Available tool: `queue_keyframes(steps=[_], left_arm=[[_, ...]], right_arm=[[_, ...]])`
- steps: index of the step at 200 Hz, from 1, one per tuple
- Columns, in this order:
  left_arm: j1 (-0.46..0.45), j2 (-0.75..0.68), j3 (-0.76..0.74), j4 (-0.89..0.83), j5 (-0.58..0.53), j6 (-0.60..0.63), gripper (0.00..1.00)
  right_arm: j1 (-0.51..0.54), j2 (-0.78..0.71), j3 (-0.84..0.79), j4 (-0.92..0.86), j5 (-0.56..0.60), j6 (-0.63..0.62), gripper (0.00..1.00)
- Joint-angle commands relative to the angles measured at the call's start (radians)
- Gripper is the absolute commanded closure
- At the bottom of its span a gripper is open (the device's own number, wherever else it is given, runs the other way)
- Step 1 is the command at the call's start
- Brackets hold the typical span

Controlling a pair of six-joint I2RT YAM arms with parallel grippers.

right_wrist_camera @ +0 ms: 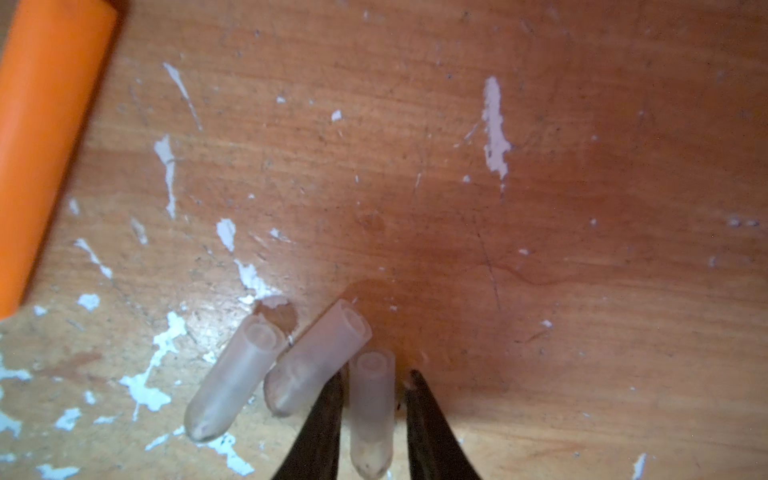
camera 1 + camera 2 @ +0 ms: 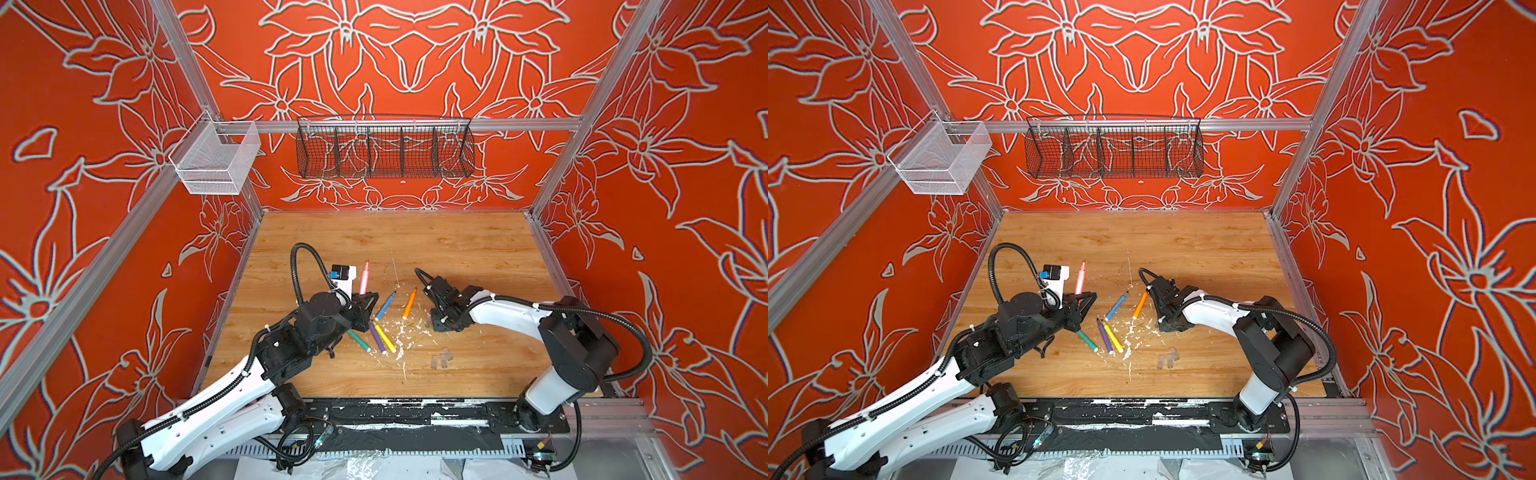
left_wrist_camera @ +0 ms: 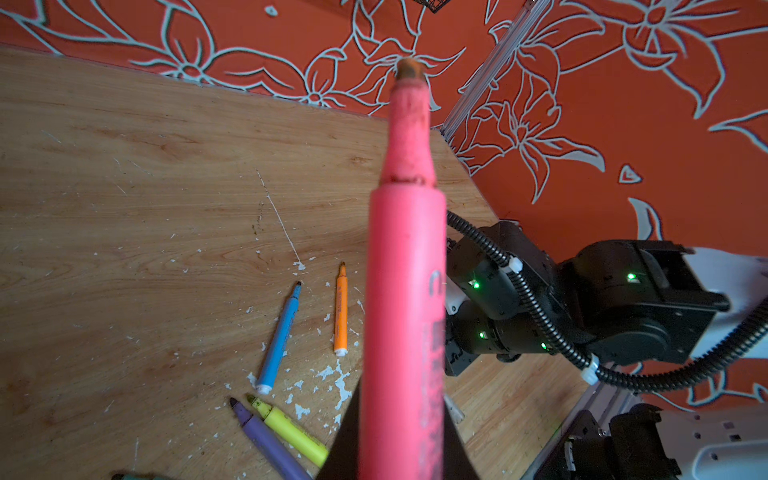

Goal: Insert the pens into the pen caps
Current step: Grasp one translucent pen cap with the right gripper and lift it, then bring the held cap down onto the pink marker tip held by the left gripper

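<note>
The left gripper (image 2: 366, 297) is clamped on the pink-red marker pen (image 2: 364, 277), holding it upright, pointed tip up, above the wooden table (image 2: 457, 249). The right gripper (image 1: 376, 374) sits low at the table, its dark fingers (image 1: 324, 424) narrowly parted astride one stubby translucent cap (image 1: 371, 415) lying flat. A thin gap shows beside one finger, so it is not yet clamped. Two neighbouring caps (image 1: 232, 382) lie just beside it. The blue pen (image 2: 385, 305), orange pen (image 2: 409, 303), green pen (image 2: 358, 340), purple pen (image 2: 377, 337) and yellow pen (image 2: 385, 337) lie between the arms, and three further caps (image 2: 440, 358) sit nearer the front
</note>
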Motion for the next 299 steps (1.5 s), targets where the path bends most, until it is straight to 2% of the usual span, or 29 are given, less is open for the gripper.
queue_keyframes(steps=[1,66,87,104,121,134,147,155,167,180,201,224,243,265,299], left_arm=[[0.007,-0.011,-0.008,0.031,-0.005,0.005,1.00],[0.008,0.010,0.003,0.048,0.082,0.016,1.00],[0.011,0.028,0.038,-0.013,0.114,-0.102,0.99],[0.014,0.067,0.137,-0.128,0.233,-0.145,1.00],[0.013,0.078,0.140,-0.082,0.355,-0.072,1.00],[0.013,0.071,0.089,0.007,0.357,0.008,1.00],[0.013,0.078,0.087,-0.020,0.351,0.117,1.00],[0.012,0.071,0.057,-0.001,0.338,0.141,1.00],[0.013,0.045,-0.038,0.115,0.351,0.130,1.00],[0.013,0.035,-0.101,0.194,0.429,0.155,1.00],[0.013,0.036,-0.112,0.181,0.552,0.246,1.00],[0.013,-0.007,-0.159,0.192,0.536,0.275,1.00],[0.013,-0.058,-0.192,0.185,0.514,0.293,1.00],[0.013,-0.099,-0.200,0.180,0.505,0.301,1.00],[0.013,-0.074,-0.196,0.235,0.593,0.317,1.00]], right_arm=[[-0.008,0.058,-0.032,-0.041,-0.002,0.007,0.78],[-0.011,0.049,-0.033,-0.042,0.000,0.013,0.87],[-0.011,0.010,-0.049,-0.040,0.037,0.028,0.88],[-0.017,-0.041,-0.062,-0.042,0.033,0.036,0.90],[-0.018,-0.115,-0.088,-0.044,0.059,0.057,0.91],[-0.019,-0.181,-0.098,-0.074,0.082,0.069,0.95],[-0.018,-0.265,-0.112,-0.090,0.088,0.098,0.95],[-0.018,-0.332,-0.118,-0.099,0.083,0.128,0.95],[-0.017,-0.435,-0.123,-0.094,0.054,0.179,0.97],[-0.013,-0.542,-0.150,-0.029,0.010,0.230,0.97],[-0.001,-0.693,-0.234,0.165,-0.030,0.308,0.97],[0.006,-0.825,-0.364,0.419,-0.028,0.344,0.97],[0.006,-0.903,-0.394,0.493,-0.009,0.344,0.97],[0.008,-0.949,-0.420,0.594,-0.037,0.374,0.97],[0.023,-0.894,-0.417,0.781,-0.109,0.413,1.00]])
